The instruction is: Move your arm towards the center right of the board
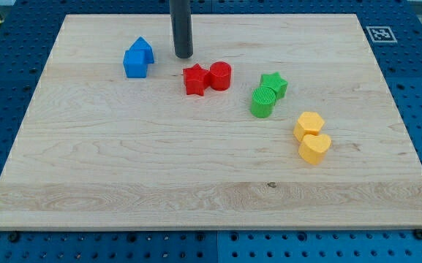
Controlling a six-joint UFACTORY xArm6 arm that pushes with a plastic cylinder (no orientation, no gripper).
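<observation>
Eight blocks on the board (123, 175), in four pairs. L to R: 2 blue (138, 58) touching, near top left; my tip (183, 55) just right of them, touching nothing, w/ no jaws to open or close; red star (195, 79) touching red cylinder (221, 75); green cylinder (263, 101) against green star (273, 83); 2 yellow (311, 136) at center right, well apart from the tip, w/ the greens between.

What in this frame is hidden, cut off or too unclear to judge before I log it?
- Camera view: the rod above my tip is cut off by the view's top edge; the arm is unseen.
- The two blue blocks touch and overlap; their exact shapes are unclear.
- The green cylinder covers part of the green star.
- The board isn't cropped at its bottom corners.
- The marker at the view's top right is too small to read.
</observation>
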